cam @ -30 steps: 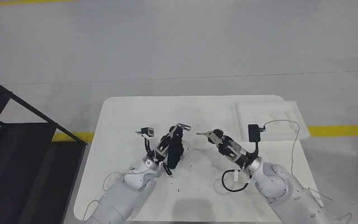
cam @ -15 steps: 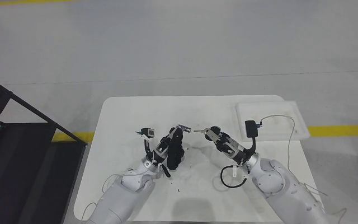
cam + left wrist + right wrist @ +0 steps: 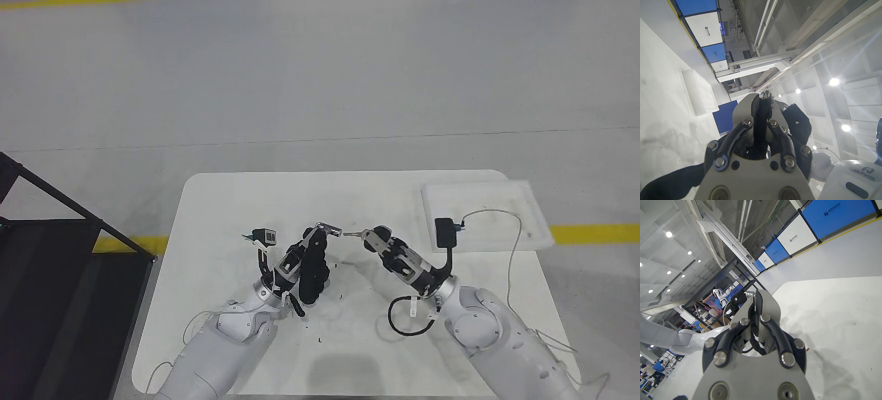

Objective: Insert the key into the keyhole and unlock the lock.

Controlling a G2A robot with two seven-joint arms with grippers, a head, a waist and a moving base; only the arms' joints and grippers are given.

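Top view: left fingers (image 3: pixel 306 247) clamped on lock (image 3: pixel 325 230), right fingers (image 3: pixel 381 241) clamped on key (image 3: pixel 352 235), key tip just beside lock, above counter (image 3: pixel 230 215).

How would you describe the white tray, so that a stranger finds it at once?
Start at the white table. Go to its far right corner. The tray lies there: a shallow white rectangle with a raised rim, much larger than the lock and key, and in no fingers.
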